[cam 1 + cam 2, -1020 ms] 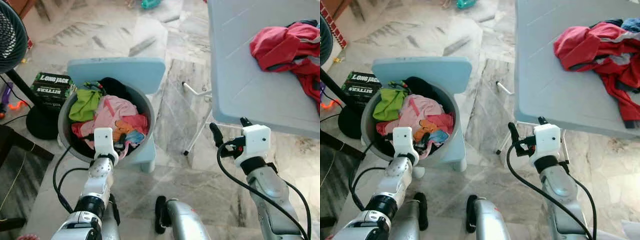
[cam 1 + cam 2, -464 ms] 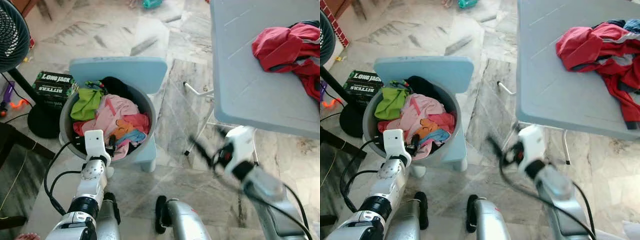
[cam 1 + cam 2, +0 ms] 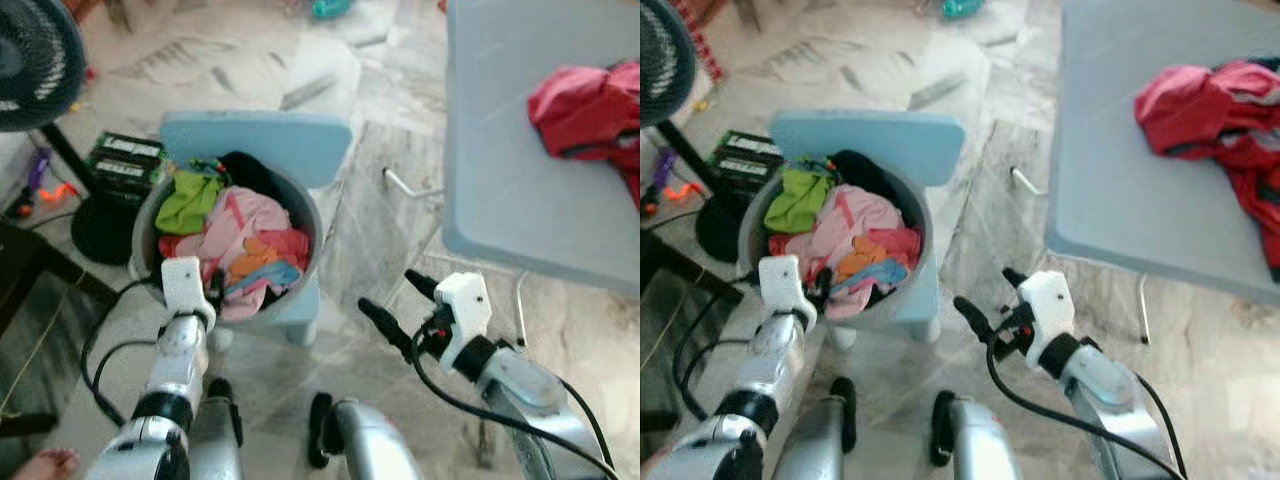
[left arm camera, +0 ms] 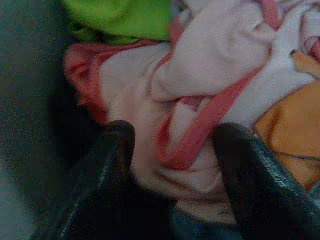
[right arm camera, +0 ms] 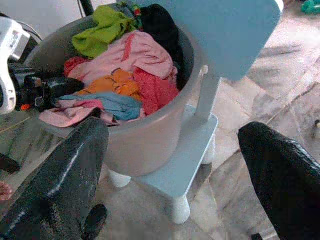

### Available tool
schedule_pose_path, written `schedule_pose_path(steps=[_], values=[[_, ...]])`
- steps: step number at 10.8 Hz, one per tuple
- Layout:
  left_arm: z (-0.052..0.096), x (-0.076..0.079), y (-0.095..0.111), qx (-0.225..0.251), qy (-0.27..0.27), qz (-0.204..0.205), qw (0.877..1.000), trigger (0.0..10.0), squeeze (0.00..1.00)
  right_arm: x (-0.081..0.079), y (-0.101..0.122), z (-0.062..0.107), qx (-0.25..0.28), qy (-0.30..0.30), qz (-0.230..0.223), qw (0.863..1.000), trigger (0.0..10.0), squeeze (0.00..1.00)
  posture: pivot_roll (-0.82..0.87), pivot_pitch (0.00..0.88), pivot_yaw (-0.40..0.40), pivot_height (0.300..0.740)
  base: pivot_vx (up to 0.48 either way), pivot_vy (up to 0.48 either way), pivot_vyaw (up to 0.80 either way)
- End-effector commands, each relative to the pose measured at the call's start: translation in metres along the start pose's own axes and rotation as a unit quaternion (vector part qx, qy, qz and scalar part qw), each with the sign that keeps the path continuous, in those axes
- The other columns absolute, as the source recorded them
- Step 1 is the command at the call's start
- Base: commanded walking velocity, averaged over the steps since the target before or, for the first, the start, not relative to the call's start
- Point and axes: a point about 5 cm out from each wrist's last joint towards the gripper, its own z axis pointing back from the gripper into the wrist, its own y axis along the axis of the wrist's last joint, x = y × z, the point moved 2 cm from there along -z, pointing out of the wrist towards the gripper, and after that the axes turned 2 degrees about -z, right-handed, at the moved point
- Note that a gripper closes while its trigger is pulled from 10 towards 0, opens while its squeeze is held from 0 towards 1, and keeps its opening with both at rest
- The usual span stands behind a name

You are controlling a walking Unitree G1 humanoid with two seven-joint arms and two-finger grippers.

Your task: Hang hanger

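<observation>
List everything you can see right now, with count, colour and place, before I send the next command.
Basin: one, grey, on the chair, full of clothes.
Chair: one, light blue, small, under the basin.
Clothes in the basin: green piece at the back, pink piece in the middle, orange and light blue pieces toward the front.
Table: one, light blue-grey, on the right.
Red garment: one, heaped on the table.
Fan: one, black, standing far left.
Box: one, dark, on the floor by the fan's base.
Left gripper: open, black fingers over the pink piece.
Right gripper: open, above the floor, pointing toward the basin.
</observation>
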Motion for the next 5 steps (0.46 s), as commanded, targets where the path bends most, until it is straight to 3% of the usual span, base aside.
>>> schedule_pose_path(steps=[1, 2, 4, 5], values=[[0.0066, 0.0061, -0.0248, -0.053, -0.015, 0.009, 0.998, 10.0, 0.0, 0.0021, 0.0014, 0.004, -0.003, -0.008, 0.014, 1.0, 10.0, 0.0, -0.18, 0.28, -0.171, 0.74, 0.0, 0.0, 0.0], [0.0042, 0.0059, -0.0219, -0.053, -0.019, 0.011, 0.998, 5.9, 0.0, 0.0037, 0.003, 0.0034, 0.0, -0.012, 0.024, 1.0, 10.0, 0.0, -0.19, 0.279, -0.172, 0.74, 0.0, 0.0, 0.0], [0.0008, 0.0044, -0.021, -0.067, -0.031, 0.016, 0.997, 0.0, 0.0, 0.0076, 0.0051, -0.0014, 0.001, -0.022, 0.033, 0.999, 10.0, 0.0, -0.18, 0.28, -0.172, 0.74, 0.0, 0.0, 0.0], [0.0003, 0.0033, -0.0241, -0.086, -0.04, -0.005, 0.995, 0.0, 0.0, 0.0064, 0.0054, -0.0049, 0.001, -0.018, 0.038, 0.999, 10.0, 0.0, -0.18, 0.278, -0.172, 0.74, 0.0, 0.0, 0.0]])
